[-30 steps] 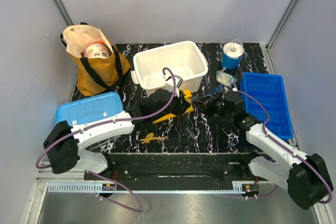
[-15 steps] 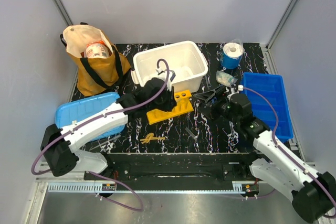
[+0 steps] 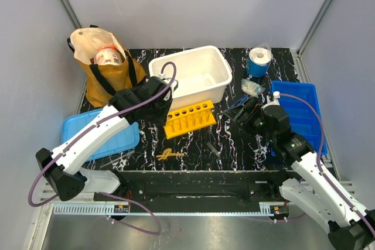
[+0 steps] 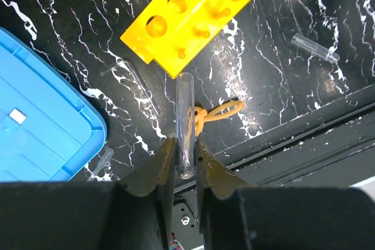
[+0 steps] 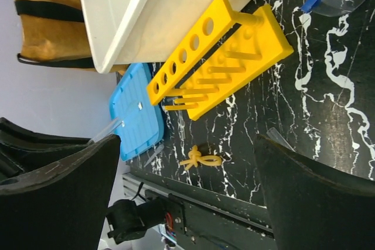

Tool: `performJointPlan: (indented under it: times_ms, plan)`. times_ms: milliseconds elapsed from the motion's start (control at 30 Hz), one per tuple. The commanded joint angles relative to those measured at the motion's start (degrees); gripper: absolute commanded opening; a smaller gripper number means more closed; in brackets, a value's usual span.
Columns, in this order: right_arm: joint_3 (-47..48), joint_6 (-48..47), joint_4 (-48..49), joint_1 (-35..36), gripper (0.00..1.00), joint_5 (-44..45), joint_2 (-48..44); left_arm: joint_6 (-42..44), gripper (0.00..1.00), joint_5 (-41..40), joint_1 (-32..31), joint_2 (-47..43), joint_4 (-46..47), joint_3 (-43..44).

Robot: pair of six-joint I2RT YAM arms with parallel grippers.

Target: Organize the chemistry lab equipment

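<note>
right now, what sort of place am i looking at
Probably a robot test cell staged as a chemistry bench: plain grey walls around a black marbled table, a yellow test tube rack, a white bin.

A thin clear test tube [image 4: 185, 109] sits pinched in the left end effector [image 4: 184, 147] (open mouth pointing outward). A yellow plastic tube rack [image 3: 188, 119] stands on the desk [image 3: 234, 147], with a yellow-orange knotted band [image 4: 214, 112] nearby and a second clear tube [image 4: 314, 48] lying apart.
</note>
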Motion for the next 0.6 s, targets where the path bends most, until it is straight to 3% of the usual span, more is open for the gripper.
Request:
performJointPlan:
  times_ms: [0,567]
  plan:
    - [1.80,-4.59,-1.24,-0.17,1.00,-0.04,0.86,3.43,0.10,1.66,0.05,3.55,-6.18,4.24]
    - [2.59,-7.84,-2.21,-0.17,1.00,0.65,0.69,5.54,0.12,1.93,0.05,15.33,-5.21,7.50]
